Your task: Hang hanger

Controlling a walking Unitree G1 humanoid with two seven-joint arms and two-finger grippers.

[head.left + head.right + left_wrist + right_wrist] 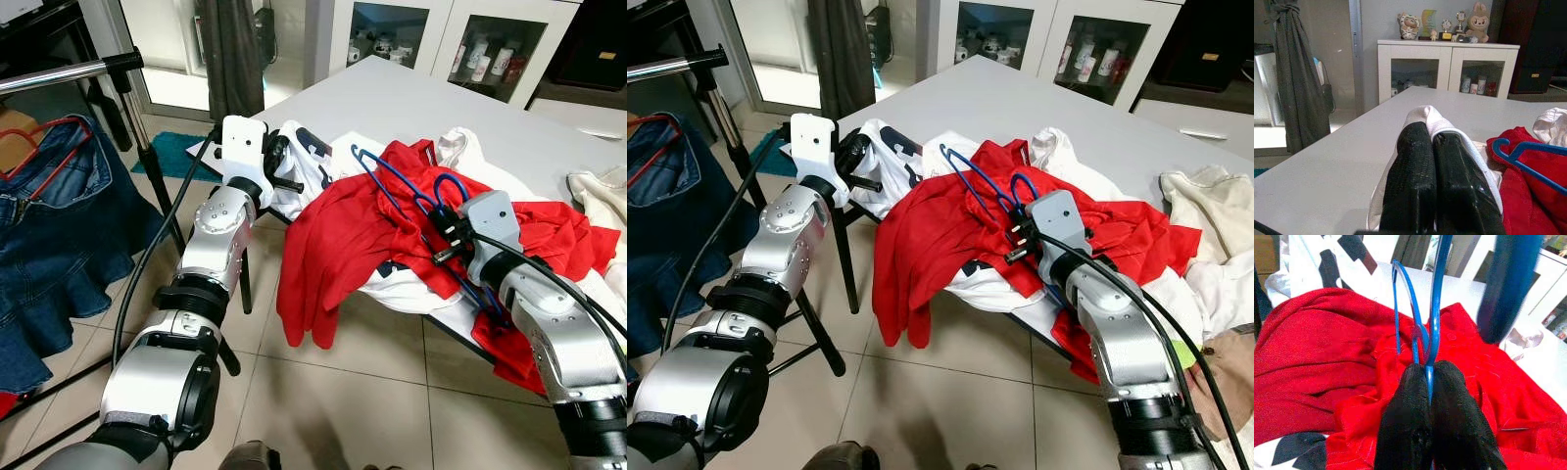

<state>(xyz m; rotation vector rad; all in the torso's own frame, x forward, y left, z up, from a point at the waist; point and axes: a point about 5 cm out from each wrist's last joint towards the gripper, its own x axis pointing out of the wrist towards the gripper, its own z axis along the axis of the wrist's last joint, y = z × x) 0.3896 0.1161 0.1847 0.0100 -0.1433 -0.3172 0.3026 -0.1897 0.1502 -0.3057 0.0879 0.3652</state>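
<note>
We hold the blue hanger with our right gripper, whose jaws are clenched on the thin blue wire, as the right wrist view shows clearly. The hanger lies on top of the red shirt, which is draped over the near corner of the white table together with a white garment. From the jaws, the long axis of the hanger runs away across the table, not toward the clothes rail, which stands well apart from the table on our left side, with a denim skirt on a red hanger below it. Our left gripper is at the table edge beside the red shirt, its jaws pressed together on a fold of the white garment. We judge that the hanging is not yet done, because the blue hanger is far from the rail. The left arm is nearer to the rail, but the right arm has the hanger, so the coming move will probably need a turn of the body toward the rail. The red shirt may come along or slip off the hanger.
</note>
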